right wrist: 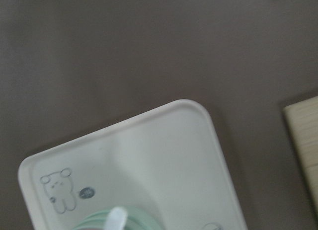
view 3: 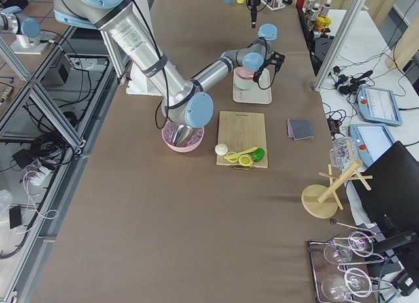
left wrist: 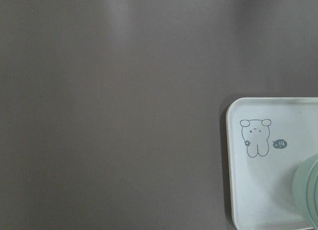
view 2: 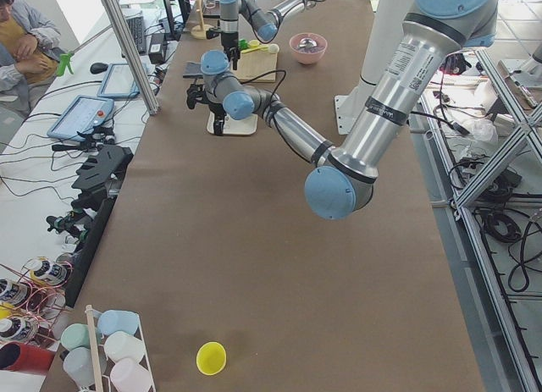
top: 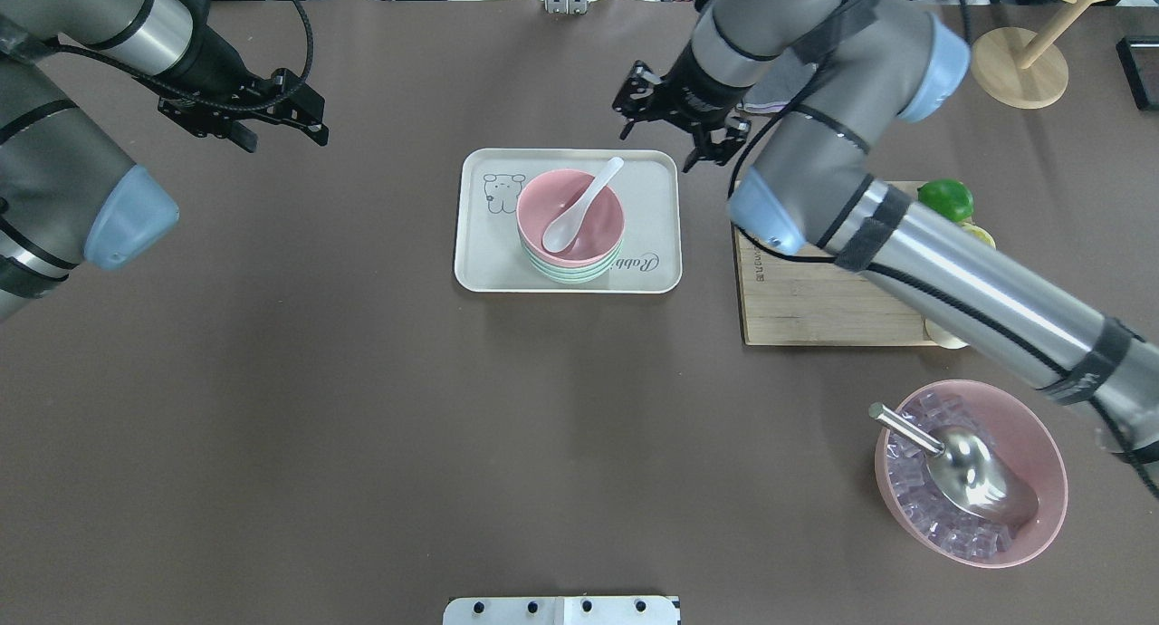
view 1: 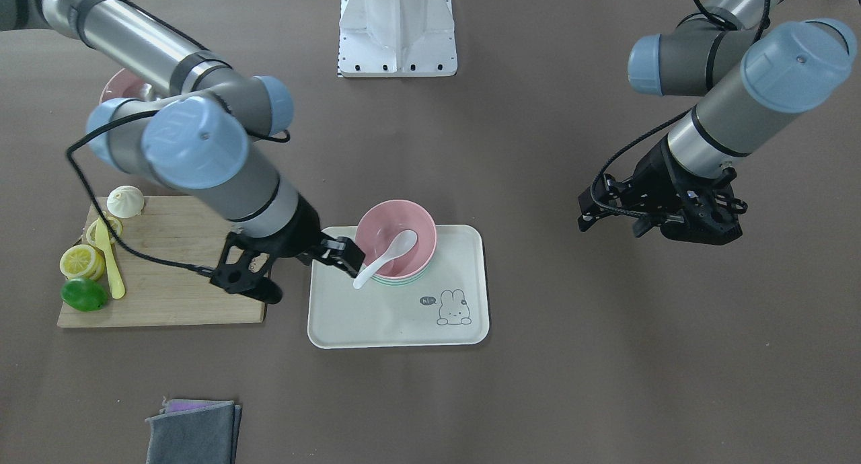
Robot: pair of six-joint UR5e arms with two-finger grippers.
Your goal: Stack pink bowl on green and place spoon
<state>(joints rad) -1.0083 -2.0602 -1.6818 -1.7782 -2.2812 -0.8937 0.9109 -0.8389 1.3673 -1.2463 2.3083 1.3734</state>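
**Inspector:** While the stack looks finished, I log positions first. On the overhead view the pink bowl (top: 598, 231) sits nested in the green bowl (top: 569, 274), both near the middle of the tray (top: 489, 263). The spoon (top: 584, 204) lies inside the pink bowl, its handle leaning over the rim toward 1 o'clock.

**Clerk:** And the claws?

**Inspector:** The right gripper (top: 654, 151) hangs just beyond the handle tip, at 1 o'clock from the bowls. Its jaws are spread and hold nothing (I see no contact with the spoon). The left gripper (top: 272, 127) is well apart at 10 o'clock, also spread and empty.

**Clerk:** Hazards?

**Inspector:** In my judgement, one. The handle overhangs the rim close to a finger. A sideways or low retreat could clip it, levering the spoon out or shoving the stack across the tray. A straight lift avoids this.
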